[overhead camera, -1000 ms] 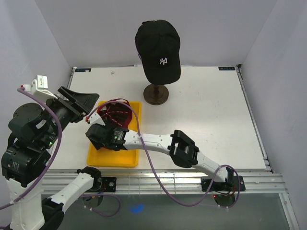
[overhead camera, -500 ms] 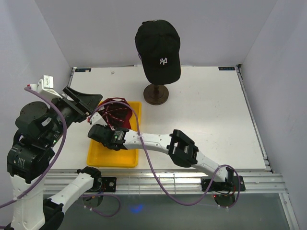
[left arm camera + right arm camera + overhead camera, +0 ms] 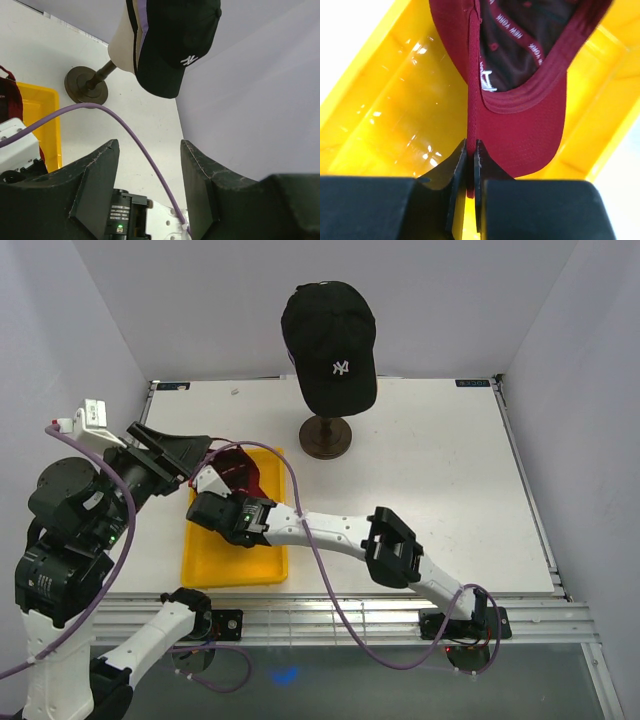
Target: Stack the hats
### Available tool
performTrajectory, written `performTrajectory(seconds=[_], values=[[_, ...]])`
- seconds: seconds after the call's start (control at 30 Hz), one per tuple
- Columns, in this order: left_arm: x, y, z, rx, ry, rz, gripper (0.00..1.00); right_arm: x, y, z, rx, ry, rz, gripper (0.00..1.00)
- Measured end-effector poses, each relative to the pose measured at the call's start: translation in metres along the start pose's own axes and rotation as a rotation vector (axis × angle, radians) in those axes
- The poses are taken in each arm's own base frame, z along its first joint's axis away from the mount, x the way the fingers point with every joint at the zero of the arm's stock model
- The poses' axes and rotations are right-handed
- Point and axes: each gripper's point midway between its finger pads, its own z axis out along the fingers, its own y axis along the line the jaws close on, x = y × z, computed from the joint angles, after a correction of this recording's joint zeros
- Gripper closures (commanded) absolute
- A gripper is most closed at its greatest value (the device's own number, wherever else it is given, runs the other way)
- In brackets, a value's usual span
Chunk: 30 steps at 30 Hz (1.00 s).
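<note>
The table (image 3: 430,490) carries everything, and the right claw (image 3: 470,150) works at its near left part, above a yellow tray (image 3: 215,565). From that claw the head form (image 3: 120,47) on its dark stand (image 3: 325,437) lies farther out and off to the right, well apart and higher up. It wears the stack so far: a black hat (image 3: 330,340) with a white NY outermost, and in the left wrist view lavender and tan edges show under it. The dark red hat (image 3: 530,120) is straight ahead of the right claw, over the tray, hollow side up so that its lining tape shows. Its length runs on in line with the fingers, away from the wrist. The right claw is closed tight on a thin edge of that hat, the red cloth pinched between the two tips. The left claw (image 3: 148,147) hangs raised just to the left of the tray, partly open, with nothing between its fingers and its gap turned toward the head form. As I judge it, the coming move turns on this: the stack stands up and across to the right from the holding claw. So the red hat must go up and over, with its hollow turned down, before it can sit on the black one.
</note>
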Motion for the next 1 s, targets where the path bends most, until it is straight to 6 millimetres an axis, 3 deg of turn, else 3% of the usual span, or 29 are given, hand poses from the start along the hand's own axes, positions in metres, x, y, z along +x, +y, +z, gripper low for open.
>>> performTrajectory(seconds=[0.17,0.33,0.47,0.57,0.7,0.87,1.0], values=[[-0.002,-0.006,0.001,0.024,-0.004,-0.009,0.38,-0.030,-0.005,-0.037,-0.064,-0.034,0.033,0.92],[-0.007,-0.013,0.002,0.052,-0.020,-0.018,0.37,-0.082,-0.013,-0.102,-0.207,-0.122,0.114,0.92],[-0.015,-0.022,0.002,0.078,-0.045,-0.022,0.38,-0.126,-0.035,-0.158,-0.331,-0.216,0.211,0.92],[-0.025,-0.032,0.000,0.114,-0.079,-0.026,0.38,-0.152,-0.060,-0.187,-0.393,-0.277,0.288,0.92],[-0.048,-0.053,-0.016,0.208,-0.180,-0.028,0.37,-0.177,-0.086,-0.203,-0.469,-0.324,0.374,0.92],[-0.083,-0.081,-0.063,0.356,-0.361,-0.026,0.37,-0.199,-0.108,-0.208,-0.611,-0.338,0.461,0.92],[-0.102,-0.094,-0.091,0.428,-0.463,-0.027,0.37,-0.227,-0.130,-0.224,-0.766,-0.380,0.564,0.92]])
